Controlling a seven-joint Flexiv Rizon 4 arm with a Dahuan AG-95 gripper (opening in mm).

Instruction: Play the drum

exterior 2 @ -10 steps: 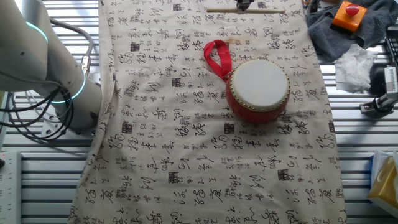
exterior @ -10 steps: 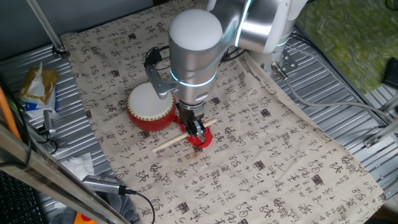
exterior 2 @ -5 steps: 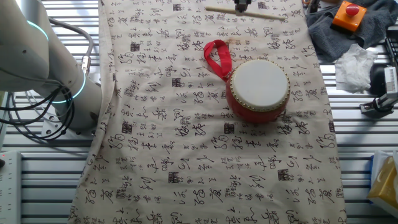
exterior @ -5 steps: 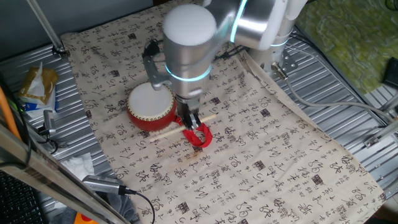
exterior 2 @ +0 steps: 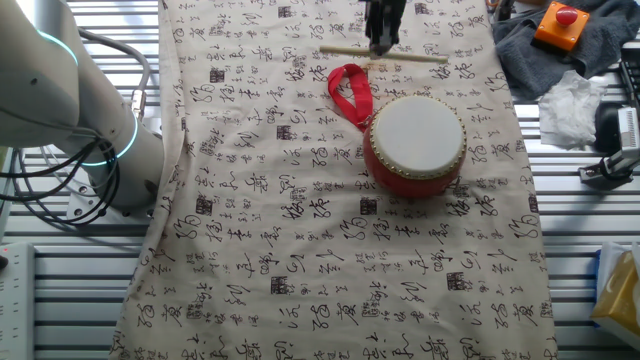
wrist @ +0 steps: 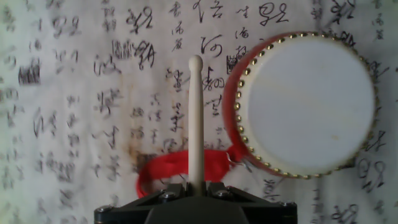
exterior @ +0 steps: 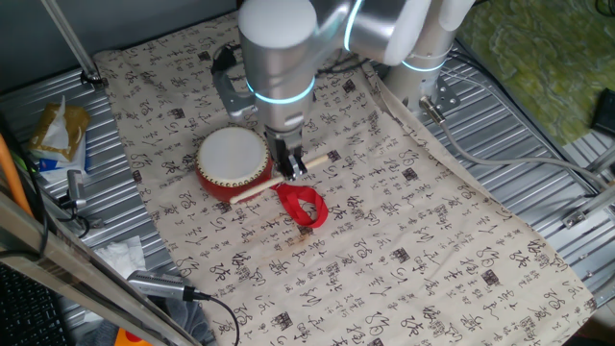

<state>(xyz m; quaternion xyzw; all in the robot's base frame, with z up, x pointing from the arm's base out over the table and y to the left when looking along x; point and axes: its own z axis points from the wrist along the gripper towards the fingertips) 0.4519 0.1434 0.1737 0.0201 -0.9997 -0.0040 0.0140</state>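
The drum (exterior: 233,163) is red with a white head and stands on the printed cloth; it also shows in the other fixed view (exterior 2: 414,144) and in the hand view (wrist: 305,102). Its red ribbon loop (exterior: 303,205) lies on the cloth beside it. My gripper (exterior: 291,165) is shut on the thin pale wooden stick (exterior: 270,181), which it holds lifted beside the drum's right side. In the hand view the stick (wrist: 196,118) points away from my gripper (wrist: 196,186), left of the drum and above the ribbon (wrist: 171,171). The stick's tip is not over the drumhead.
A printed cloth (exterior: 404,240) covers the ribbed metal table. A pack of tissues and cables lie at the left edge. In the other fixed view an orange box with a red button (exterior 2: 560,24) sits on a grey rag, with white tissue (exterior 2: 570,105) near it.
My gripper has moved with the stick, from over the ribbon loop toward the drum's side. The drum and ribbon have not moved.
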